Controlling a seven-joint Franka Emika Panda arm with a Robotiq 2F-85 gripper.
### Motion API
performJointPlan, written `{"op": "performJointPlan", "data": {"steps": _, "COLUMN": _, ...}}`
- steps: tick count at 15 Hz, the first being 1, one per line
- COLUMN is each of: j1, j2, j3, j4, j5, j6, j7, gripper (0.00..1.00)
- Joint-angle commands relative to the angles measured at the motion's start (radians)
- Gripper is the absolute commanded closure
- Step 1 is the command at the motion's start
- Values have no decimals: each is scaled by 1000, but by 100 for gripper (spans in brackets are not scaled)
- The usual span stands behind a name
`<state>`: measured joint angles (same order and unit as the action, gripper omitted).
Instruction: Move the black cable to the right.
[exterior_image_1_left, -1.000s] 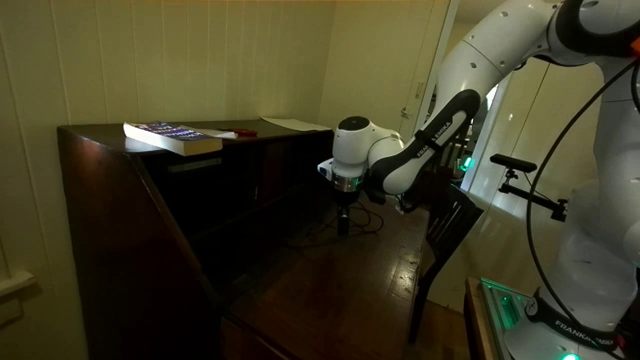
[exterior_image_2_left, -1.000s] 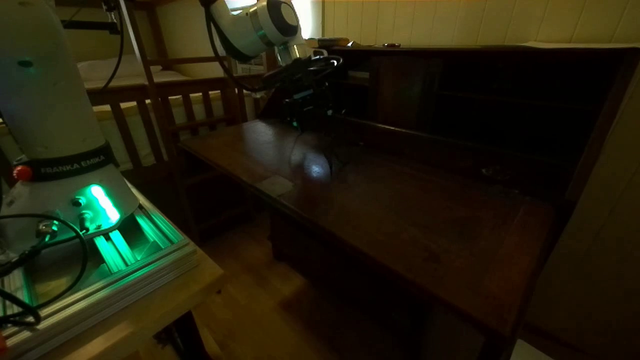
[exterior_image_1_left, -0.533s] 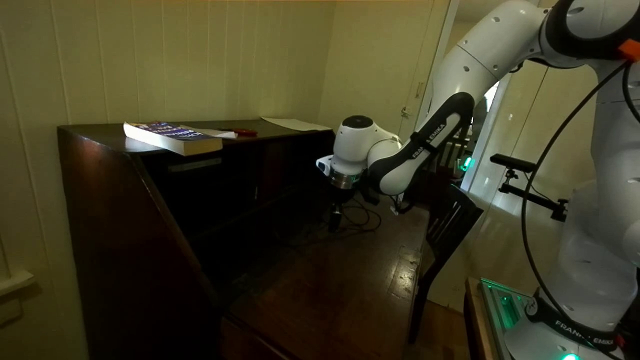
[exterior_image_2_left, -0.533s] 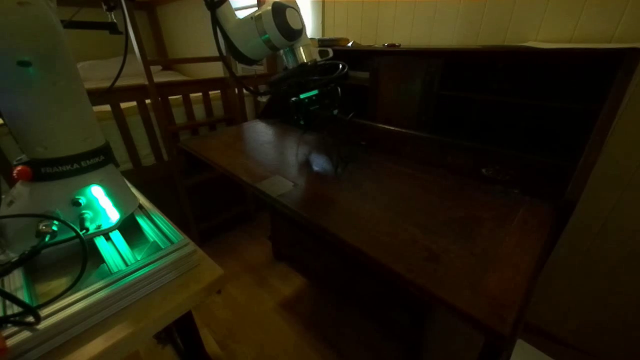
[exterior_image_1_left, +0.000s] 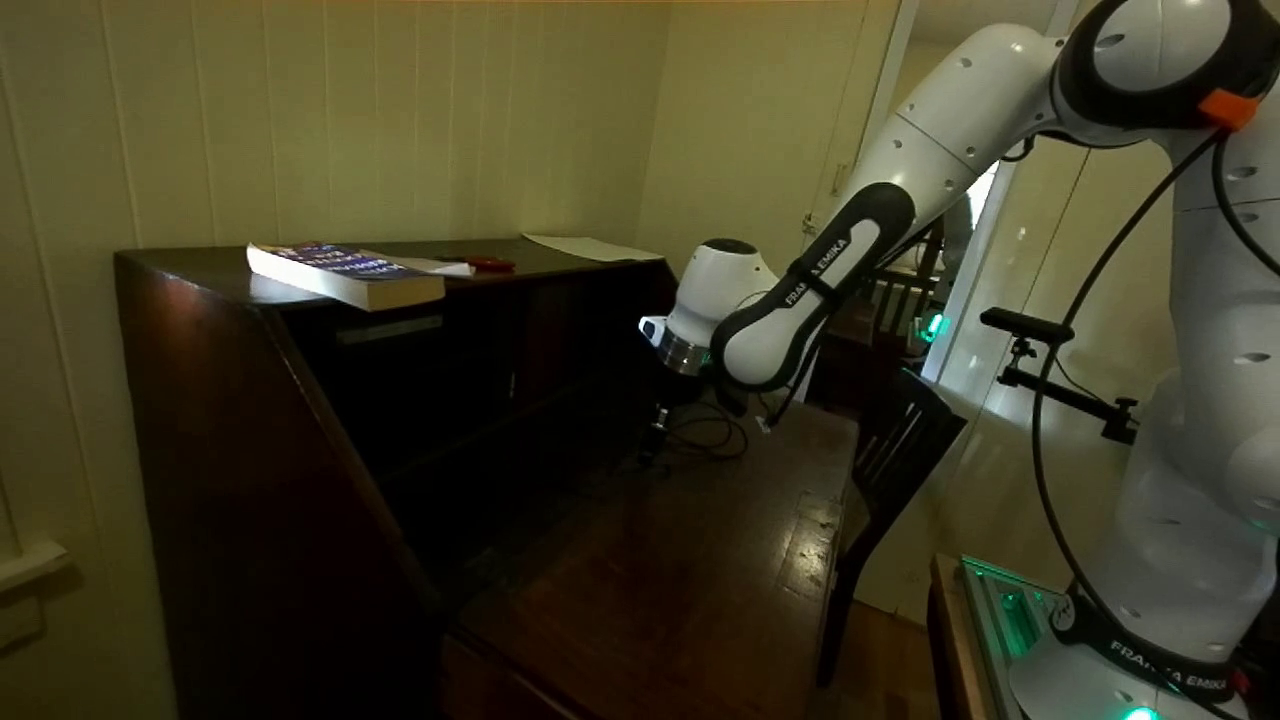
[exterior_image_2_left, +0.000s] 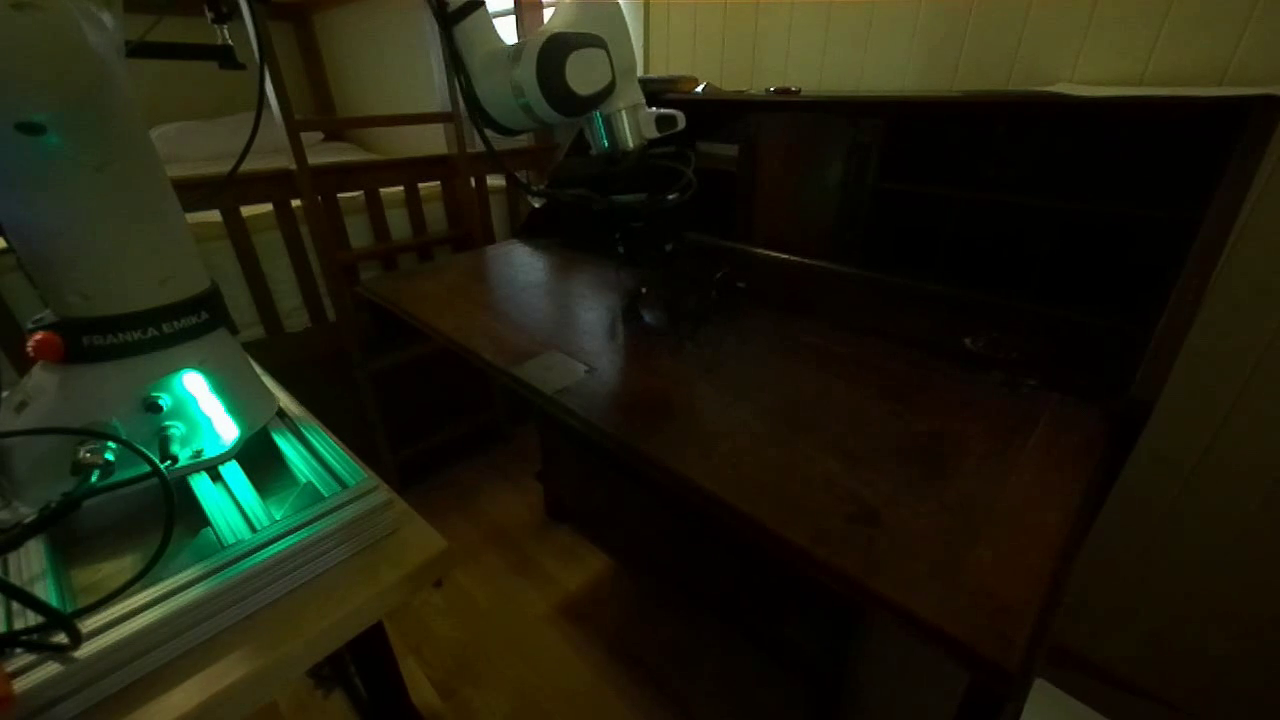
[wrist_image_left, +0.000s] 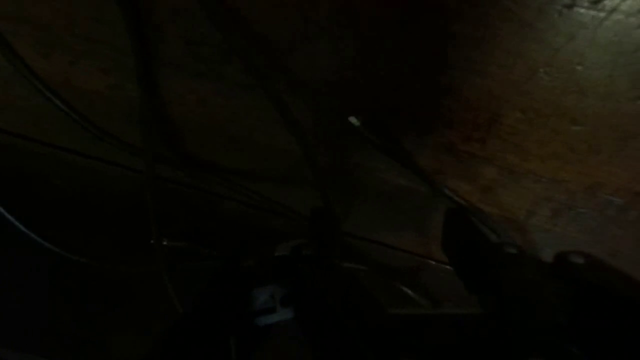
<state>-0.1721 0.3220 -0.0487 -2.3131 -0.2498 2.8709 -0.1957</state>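
Note:
The black cable (exterior_image_1_left: 743, 436) lies in thin loose loops on the dark wooden desk, beside my gripper (exterior_image_1_left: 652, 450). In the wrist view several strands cross the picture, and one cable strand (wrist_image_left: 400, 248) passes through the gap between the fingers. My gripper (wrist_image_left: 387, 217) is open there, its two dark fingers apart with desk surface showing between them. A strand also runs close by the right finger, but I cannot tell if it touches. In an exterior view the gripper (exterior_image_2_left: 680, 290) is low over the desk, very dark, and the cable around it is barely visible.
The desk (exterior_image_1_left: 650, 600) has a dark shelf unit along its back. A book (exterior_image_1_left: 345, 275), a red object (exterior_image_1_left: 490, 265) and a white sheet (exterior_image_1_left: 590, 247) lie on top of it. A dark chair (exterior_image_1_left: 890, 460) stands at the desk's front edge.
My gripper has moved left and tilted in an exterior view, rightward and lower in an exterior view from across the desk. The cable loops have shifted slightly the same way.

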Motion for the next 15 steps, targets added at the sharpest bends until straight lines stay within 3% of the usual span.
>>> {"op": "performJointPlan", "data": {"steps": 1, "j1": -91, "j2": -6, "j3": 96, "j4": -13, "j5": 179, "j6": 37, "j7": -144, "gripper": 45}}
{"op": "performJointPlan", "data": {"steps": 2, "j1": -117, "j2": -15, "j3": 125, "j4": -17, "j5": 226, "j6": 27, "j7": -180, "gripper": 40}}
{"op": "performJointPlan", "data": {"steps": 3, "j1": -147, "j2": -34, "j3": 153, "j4": -28, "j5": 273, "j6": 15, "j7": -221, "gripper": 23}}
{"op": "performJointPlan", "data": {"steps": 5, "j1": -200, "j2": -65, "j3": 202, "j4": -32, "j5": 355, "j6": -54, "j7": -300, "gripper": 9}}
{"op": "performJointPlan", "data": {"steps": 7, "j1": -231, "j2": -89, "j3": 222, "j4": -38, "j5": 432, "j6": -87, "j7": -369, "gripper": 3}}
{"op": "performJointPlan", "data": {"steps": 9, "j1": -240, "j2": -108, "j3": 213, "j4": -36, "j5": 499, "j6": -108, "j7": -409, "gripper": 0}}
{"op": "performJointPlan", "data": {"steps": 14, "j1": -210, "j2": -100, "j3": 143, "j4": -6, "j5": 574, "j6": -98, "j7": -402, "gripper": 16}}
{"op": "performJointPlan", "data": {"steps": 15, "j1": -209, "j2": -88, "j3": 141, "j4": 5, "j5": 587, "j6": -91, "j7": -404, "gripper": 24}}
